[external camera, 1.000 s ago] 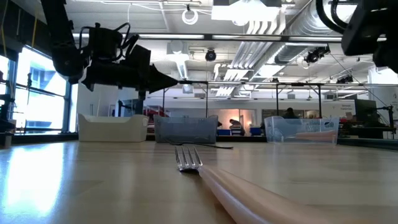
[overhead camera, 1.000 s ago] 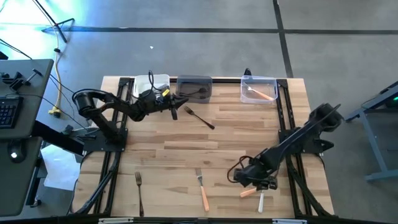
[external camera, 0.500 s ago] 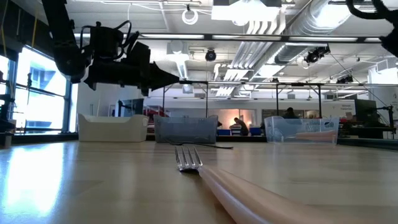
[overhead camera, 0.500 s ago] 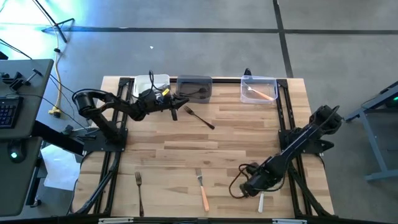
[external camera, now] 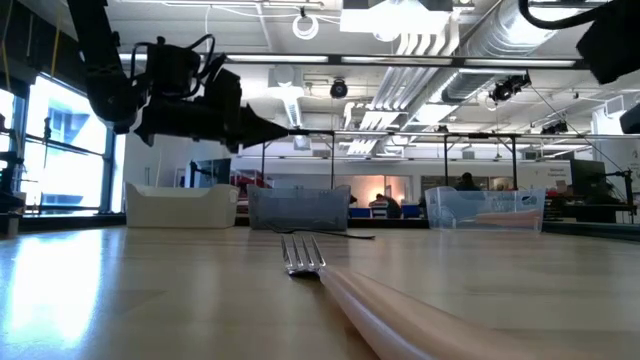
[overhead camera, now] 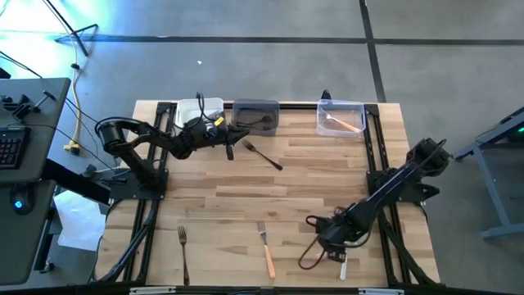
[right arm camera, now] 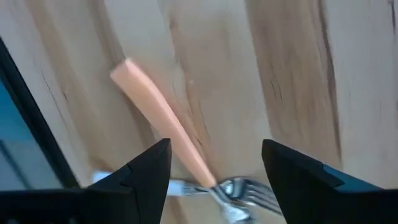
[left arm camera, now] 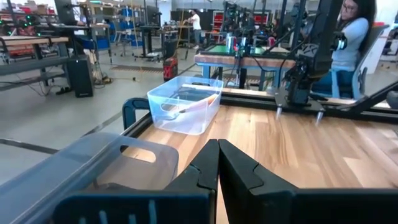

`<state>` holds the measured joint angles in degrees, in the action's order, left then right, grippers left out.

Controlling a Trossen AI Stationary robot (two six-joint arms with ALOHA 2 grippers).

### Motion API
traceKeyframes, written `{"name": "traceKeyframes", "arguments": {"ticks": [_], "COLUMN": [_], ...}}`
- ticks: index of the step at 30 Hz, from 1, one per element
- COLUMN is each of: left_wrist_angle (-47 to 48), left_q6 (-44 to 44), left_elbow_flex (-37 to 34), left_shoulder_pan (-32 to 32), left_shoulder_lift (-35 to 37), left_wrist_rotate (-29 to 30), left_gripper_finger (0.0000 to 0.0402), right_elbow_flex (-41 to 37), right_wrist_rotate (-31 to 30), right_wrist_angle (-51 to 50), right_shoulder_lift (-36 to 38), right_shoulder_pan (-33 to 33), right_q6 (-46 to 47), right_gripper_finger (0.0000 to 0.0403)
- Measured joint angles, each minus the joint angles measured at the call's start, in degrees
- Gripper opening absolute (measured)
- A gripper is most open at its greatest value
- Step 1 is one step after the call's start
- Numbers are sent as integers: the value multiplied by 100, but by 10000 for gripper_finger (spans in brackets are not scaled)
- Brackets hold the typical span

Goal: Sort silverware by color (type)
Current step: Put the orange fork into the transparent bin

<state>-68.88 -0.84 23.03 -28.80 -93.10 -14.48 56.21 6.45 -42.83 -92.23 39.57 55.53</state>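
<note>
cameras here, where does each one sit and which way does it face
High view: overhead, straight down on the table; shows both arms.
Low view: table height, looking level past an orange fork toward the bins; the left hand hangs above.
Left wrist view: looks past its shut fingers to the clear bin.
Right wrist view: looks down between open fingers at an orange fork.
Shared: the clear bin shows in high, low and left wrist views.

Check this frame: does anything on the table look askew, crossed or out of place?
Two forks at the near right are crossed: in the right wrist view, the orange-handled fork lies over a pale-handled one, between the open right gripper's fingers. The black fork lies loose by the grey bin.
</note>
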Motion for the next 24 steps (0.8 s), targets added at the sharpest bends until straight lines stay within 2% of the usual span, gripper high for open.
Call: {"name": "traceKeyframes", "arguments": {"ticks": [4, 10, 16, 24], "left_wrist_angle": [146, 313, 328, 328], "left_q6": [2, 3, -46, -101], "left_elbow_flex": [0, 0, 0, 0], "left_shoulder_pan": [0, 4, 4, 2], "left_shoulder_lift": [0, 0, 0, 0], "left_wrist_rotate": [0, 0, 2, 9], "left_gripper_finger": [0, 0, 0, 0], "right_elbow_flex": [0, 0, 0, 0], "right_wrist_rotate": [-60, -278, -287, -320], "right_wrist_angle": [-121, -35, 245, 285], "right_shoulder_lift": [0, -10, -205, -607], "right_shoulder_pan": [187, 614, 884, 896], "right_q6": [-662, -1189, -1341, -1359], "right_gripper_finger": [236, 236, 236, 230]}}
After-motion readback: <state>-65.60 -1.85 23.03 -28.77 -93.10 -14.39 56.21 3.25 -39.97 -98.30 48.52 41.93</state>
